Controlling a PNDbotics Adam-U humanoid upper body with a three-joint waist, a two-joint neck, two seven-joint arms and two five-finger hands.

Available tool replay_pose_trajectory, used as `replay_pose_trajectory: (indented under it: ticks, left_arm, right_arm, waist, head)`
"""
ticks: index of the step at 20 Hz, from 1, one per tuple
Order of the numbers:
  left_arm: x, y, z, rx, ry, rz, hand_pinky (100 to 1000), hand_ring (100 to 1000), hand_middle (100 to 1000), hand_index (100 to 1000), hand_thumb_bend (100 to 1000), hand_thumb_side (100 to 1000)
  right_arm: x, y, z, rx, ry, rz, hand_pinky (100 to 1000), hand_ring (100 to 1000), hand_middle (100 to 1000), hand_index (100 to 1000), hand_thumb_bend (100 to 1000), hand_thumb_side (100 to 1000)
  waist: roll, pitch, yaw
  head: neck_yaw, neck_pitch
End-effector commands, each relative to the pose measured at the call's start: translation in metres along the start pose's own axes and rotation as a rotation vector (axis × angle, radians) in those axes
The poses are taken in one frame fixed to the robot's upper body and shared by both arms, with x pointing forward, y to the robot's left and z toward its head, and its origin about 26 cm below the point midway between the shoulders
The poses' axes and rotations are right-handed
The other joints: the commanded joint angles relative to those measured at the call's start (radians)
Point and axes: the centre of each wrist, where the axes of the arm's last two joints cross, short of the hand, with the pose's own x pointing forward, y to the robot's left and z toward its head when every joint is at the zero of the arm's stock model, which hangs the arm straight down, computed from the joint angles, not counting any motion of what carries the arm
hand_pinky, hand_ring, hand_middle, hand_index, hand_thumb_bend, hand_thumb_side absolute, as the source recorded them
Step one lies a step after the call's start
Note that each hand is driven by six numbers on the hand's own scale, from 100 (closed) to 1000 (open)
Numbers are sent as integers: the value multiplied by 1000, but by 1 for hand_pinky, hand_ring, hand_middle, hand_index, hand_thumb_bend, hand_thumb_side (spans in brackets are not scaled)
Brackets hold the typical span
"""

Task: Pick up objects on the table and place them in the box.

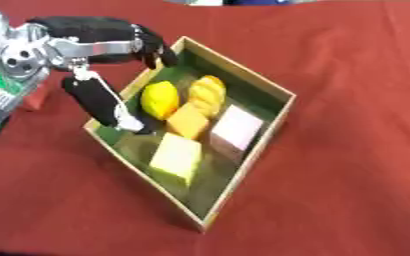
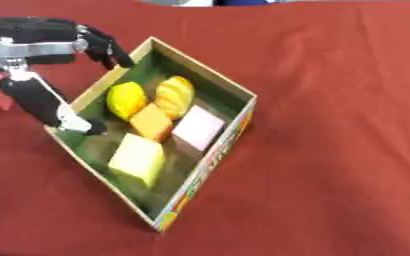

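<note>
A red thing [image 1: 35,97] left of the box [image 1: 277,117] sits half hidden behind the left hand [image 1: 99,55], open over the box's left wall. Inside: lemon [image 1: 159,98], bread [image 1: 207,93], orange [image 1: 187,121], pink [image 1: 236,128] and yellow [image 1: 175,157] blocks.

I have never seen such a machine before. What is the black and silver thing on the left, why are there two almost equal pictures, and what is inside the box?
The black and silver thing is the robot's left hand, on a person-sized arm. Its fingers and thumb are spread over the box's left wall and hold nothing. The two pictures come from the two eyes of one camera in the robot's head, looking down, so they nearly match. On the red tablecloth stands an open cardboard box. Inside lie a yellow lemon-like fruit, an orange ridged piece, an orange block, a pale pink block and a pale yellow block. A dark bit at the right eye's top right corner may be the other hand.
</note>
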Motion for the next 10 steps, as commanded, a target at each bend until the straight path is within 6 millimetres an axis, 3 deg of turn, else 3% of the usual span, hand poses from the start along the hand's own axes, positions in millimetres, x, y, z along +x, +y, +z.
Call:
replay_pose_trajectory:
  ticks: [1, 6, 10]
  left_arm:
    - [-2, 16, 16, 72, 4, -2, 818, 766, 767, 870, 460, 227]
    - [-10, 26, 38, 167, 33, 40, 798, 727, 708, 829, 409, 163]
    - [-35, 23, 58, 177, 176, 47, 803, 742, 723, 831, 450, 125]
  right_arm:
    - [7, -4, -4, -1, -27, 6, 813, 837, 692, 797, 100, 646]
    - [7, -6, -3, -5, -29, 9, 813, 837, 692, 797, 100, 641]
    - [7, -7, -3, -9, -32, 16, 813, 837, 692, 797, 100, 638]
  waist:
    - [1, -28, 1]
    - [1, -36, 5]
    - [1, -37, 8]
  head:
    - [3, 11]
    - [1, 15]
    - [-1, 13]
